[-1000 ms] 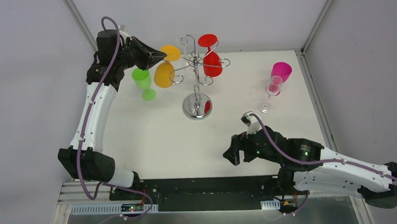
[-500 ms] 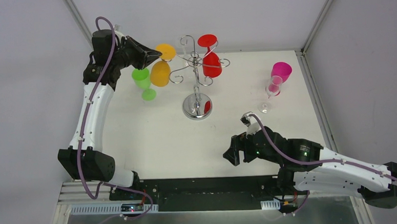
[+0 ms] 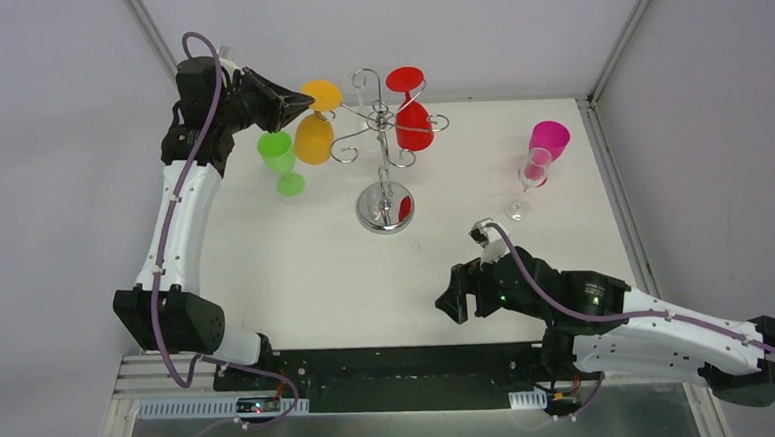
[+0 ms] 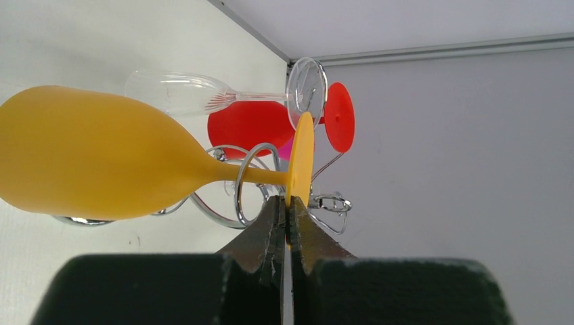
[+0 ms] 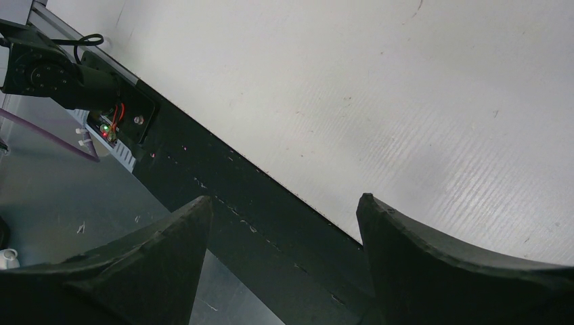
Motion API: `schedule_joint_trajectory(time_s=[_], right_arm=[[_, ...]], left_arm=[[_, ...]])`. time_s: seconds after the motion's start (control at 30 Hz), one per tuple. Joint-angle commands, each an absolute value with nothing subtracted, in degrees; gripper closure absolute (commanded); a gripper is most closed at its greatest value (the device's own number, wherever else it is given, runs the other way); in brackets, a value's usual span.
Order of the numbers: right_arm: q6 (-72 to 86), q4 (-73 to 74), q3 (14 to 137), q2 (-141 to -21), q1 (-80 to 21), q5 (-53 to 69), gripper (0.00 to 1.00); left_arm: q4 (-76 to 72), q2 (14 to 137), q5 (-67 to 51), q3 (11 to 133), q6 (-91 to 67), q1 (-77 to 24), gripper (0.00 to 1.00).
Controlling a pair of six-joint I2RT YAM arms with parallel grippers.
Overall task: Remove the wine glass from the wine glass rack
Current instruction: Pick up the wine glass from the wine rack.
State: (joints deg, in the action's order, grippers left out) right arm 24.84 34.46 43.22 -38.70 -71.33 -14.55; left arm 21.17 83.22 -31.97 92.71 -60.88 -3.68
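Observation:
My left gripper [image 3: 306, 101] is shut on the round foot of an orange wine glass [image 3: 314, 139], which hangs bowl-down at the left arm of the chrome wine glass rack [image 3: 384, 207]. In the left wrist view the jaws [image 4: 285, 203] pinch the foot's rim, and the orange glass [image 4: 88, 162] lies sideways with its stem crossing a chrome scroll loop [image 4: 238, 196]. A red glass [image 3: 414, 125] and a clear glass [image 4: 183, 87] hang on the rack. My right gripper [image 3: 451, 300] is open and empty near the table's front edge [image 5: 284, 210].
A green glass [image 3: 278, 154] stands on the table just left of the orange one, under my left gripper. A pink glass [image 3: 548, 140] and a clear glass [image 3: 530, 179] stand at the right. Grey walls close in behind the rack.
My left gripper has drawn the orange glass a little left and back, away from the rack's post. The right arm has not moved.

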Motion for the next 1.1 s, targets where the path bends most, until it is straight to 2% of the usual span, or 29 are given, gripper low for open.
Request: schedule_joint_trajectory(time_s=[0.0,0.57,1.07], right_arm=[[24.84,32.43,43.0,-38.56,-71.19,-15.1,0.18],[24.35,32.47,43.33,-38.78,-71.19,-15.22,0.18],[25.48,32.56,43.33,-38.32,-71.19,-14.95,0.18]], left_arm=[[14.84,83.41,-34.29,92.28,-63.76,-3.43,1.0],[10.62,86.4,-35.43,93.19,-68.04,-5.82,1.0],[10.37,81.78,-36.04,88.09,-67.25,-7.38,1.0]])
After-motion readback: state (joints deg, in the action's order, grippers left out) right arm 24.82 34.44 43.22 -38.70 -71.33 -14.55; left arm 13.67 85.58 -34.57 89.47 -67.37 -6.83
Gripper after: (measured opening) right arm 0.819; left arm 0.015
